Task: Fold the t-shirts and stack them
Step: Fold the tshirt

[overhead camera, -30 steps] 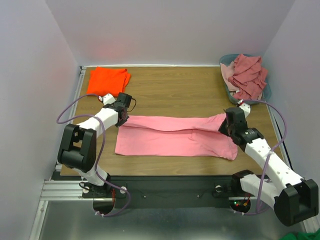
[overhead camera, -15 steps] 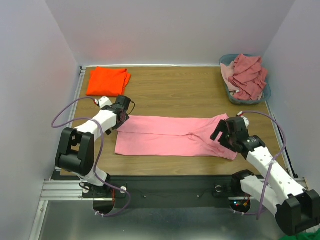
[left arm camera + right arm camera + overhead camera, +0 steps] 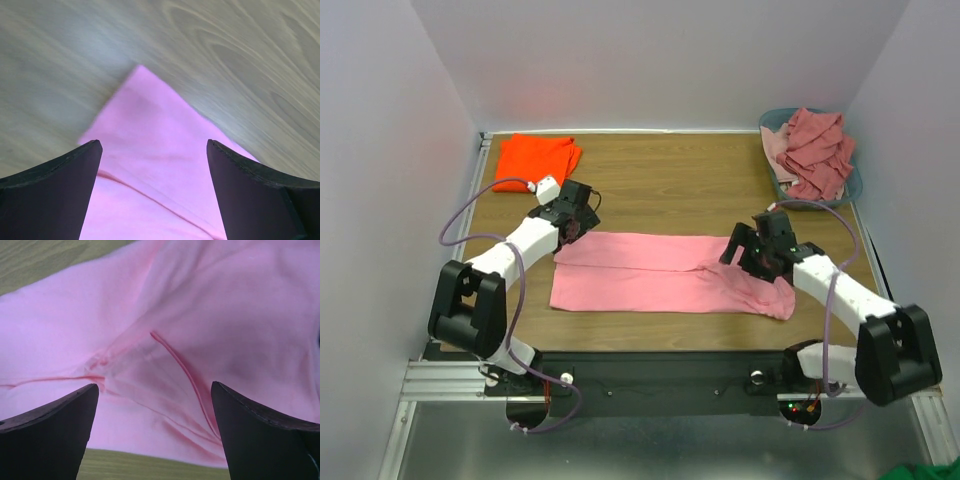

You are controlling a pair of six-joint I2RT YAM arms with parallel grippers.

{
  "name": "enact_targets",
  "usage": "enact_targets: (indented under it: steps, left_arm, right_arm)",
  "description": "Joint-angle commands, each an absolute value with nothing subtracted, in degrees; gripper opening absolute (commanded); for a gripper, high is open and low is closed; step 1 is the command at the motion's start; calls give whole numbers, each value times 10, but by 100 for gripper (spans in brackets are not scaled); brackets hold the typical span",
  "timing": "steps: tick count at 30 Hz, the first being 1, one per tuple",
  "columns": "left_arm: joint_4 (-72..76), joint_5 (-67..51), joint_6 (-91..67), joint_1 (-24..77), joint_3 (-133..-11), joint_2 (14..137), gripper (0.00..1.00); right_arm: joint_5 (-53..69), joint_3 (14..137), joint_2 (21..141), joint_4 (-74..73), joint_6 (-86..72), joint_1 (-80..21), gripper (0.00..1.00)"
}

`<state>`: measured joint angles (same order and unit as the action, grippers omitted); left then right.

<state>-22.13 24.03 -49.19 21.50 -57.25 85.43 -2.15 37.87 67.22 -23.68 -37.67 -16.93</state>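
Observation:
A light pink t-shirt (image 3: 660, 272) lies folded into a long band across the front of the table. My left gripper (image 3: 578, 222) hovers open just above its far-left corner (image 3: 150, 130), with nothing between the fingers. Over the shirt's right end, where a seam and creases show (image 3: 170, 370), my right gripper (image 3: 748, 252) is open too and holds nothing. A folded orange-red t-shirt (image 3: 534, 161) rests at the back left. Dusty rose t-shirts (image 3: 815, 150) are heaped in the tub at the back right.
The grey-blue plastic tub (image 3: 853, 188) stands in the back right corner against the wall. Bare wooden tabletop (image 3: 670, 185) runs between the orange-red shirt and the tub. White walls enclose the table on three sides.
Both grippers let go of the pink shirt's ends and opened wide. The far edge they held now lies flat. The left gripper lifted slightly back, and the right one swung left over the shirt.

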Motion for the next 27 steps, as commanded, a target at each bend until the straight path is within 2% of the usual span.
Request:
enact_targets:
  steps: [1, 5, 9, 16, 21, 27]
  left_arm:
    - [-130, 155, -442, 225, -573, 881, 98]
    - [-141, 172, -447, 225, -572, 932, 98]
    - [-142, 180, -453, 220, -560, 945, 98]
    - [-135, 187, -454, 218, -541, 940, 98]
    - [-139, 197, -461, 217, -535, 940, 98]
    - [-160, 221, -466, 214, -541, 939, 98]
  right_arm:
    - [22, 430, 744, -144, -335, -171, 100]
    - [114, 419, 787, -89, -327, -174, 100]
    - [156, 403, 808, -79, -315, -183, 100]
    - [240, 337, 740, -67, -302, -193, 100]
    - [358, 299, 704, -66, -275, -197, 100]
    - [366, 247, 678, -67, -301, -220, 100]
